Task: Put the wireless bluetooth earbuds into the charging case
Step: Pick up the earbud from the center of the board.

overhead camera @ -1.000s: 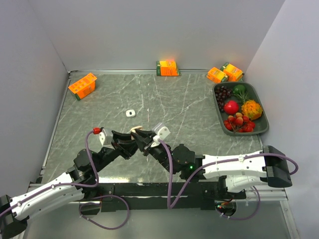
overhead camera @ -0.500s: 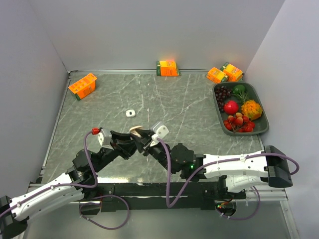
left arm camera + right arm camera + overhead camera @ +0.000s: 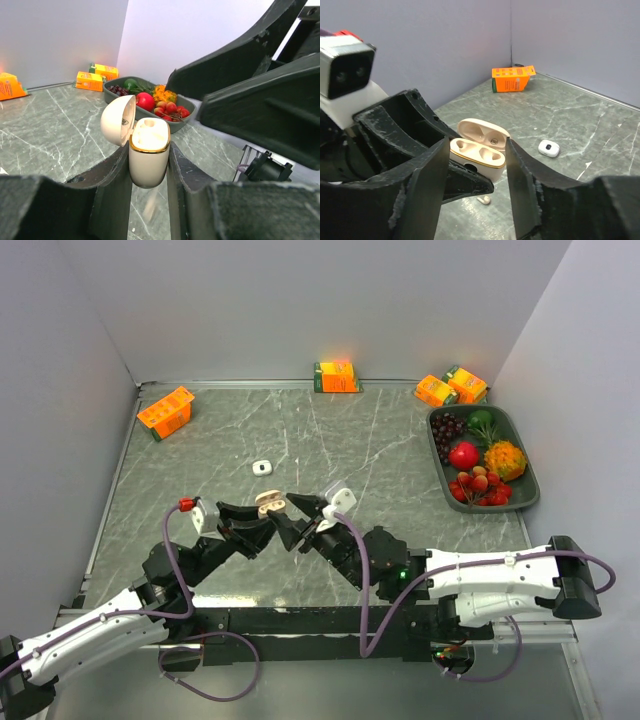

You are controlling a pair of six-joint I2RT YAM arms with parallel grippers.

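Note:
My left gripper [image 3: 262, 515] is shut on a beige charging case [image 3: 268, 503] with a gold rim and holds it above the table with the lid open. Seen from the right wrist, both sockets of the case [image 3: 479, 156] look empty. My right gripper [image 3: 300, 520] stands open just right of the case, its fingers either side of it without touching [image 3: 477, 150]. One small pale earbud [image 3: 483, 200] is in the air under the case; the left wrist view shows it as a blurred streak [image 3: 150, 206] below the held case [image 3: 148, 155].
A small white case [image 3: 263, 467] lies on the table behind the arms. Orange cartons stand at the back left [image 3: 166, 411], back middle [image 3: 336, 376] and back right [image 3: 450, 388]. A dark tray of fruit [image 3: 526, 455] sits at the right edge.
My right gripper has opened wider and drawn back to the right, away from the case. The left gripper still holds the case in about the same place.

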